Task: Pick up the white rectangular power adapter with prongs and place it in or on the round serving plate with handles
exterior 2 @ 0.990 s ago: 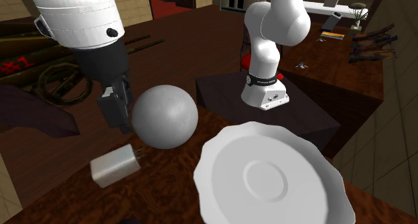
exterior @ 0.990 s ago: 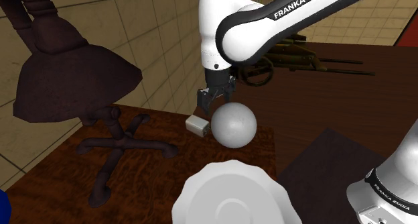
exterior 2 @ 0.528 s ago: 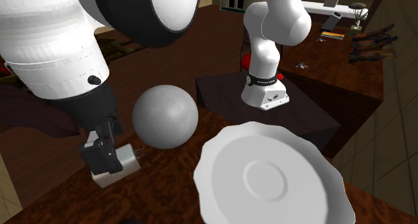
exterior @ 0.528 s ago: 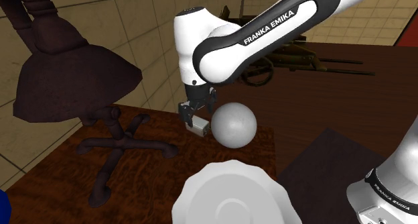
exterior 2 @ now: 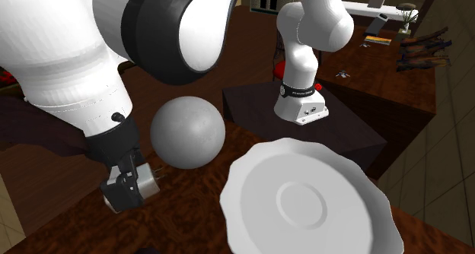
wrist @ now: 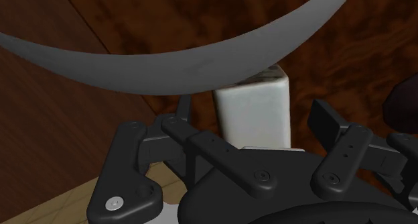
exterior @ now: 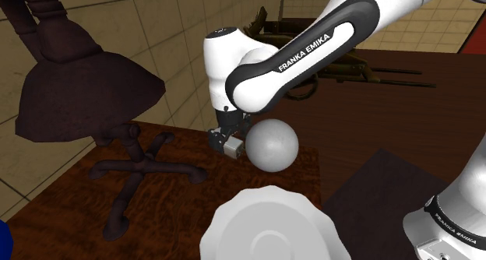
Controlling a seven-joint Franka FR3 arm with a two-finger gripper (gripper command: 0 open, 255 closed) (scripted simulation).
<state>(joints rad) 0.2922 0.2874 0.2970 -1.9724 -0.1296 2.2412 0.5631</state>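
Note:
The white rectangular power adapter lies on the dark wooden table beside a large grey ball. My black gripper is down over the adapter, open, with one finger on each side of the white block and a gap showing at both sides. The ball's underside curves just past the adapter. The round white plate with a scalloped rim sits nearer the stand, with nothing on it.
A dark chair-like piece with a star-shaped foot stands at the shoulder view's left. The arm's base rests on a dark box behind the plate. The ball crowds the adapter on the plate's side.
The arm swung towards the shoulder view's left and came down, bringing the open gripper from beside the ball to around the adapter. Adapter, ball and plate stayed put.

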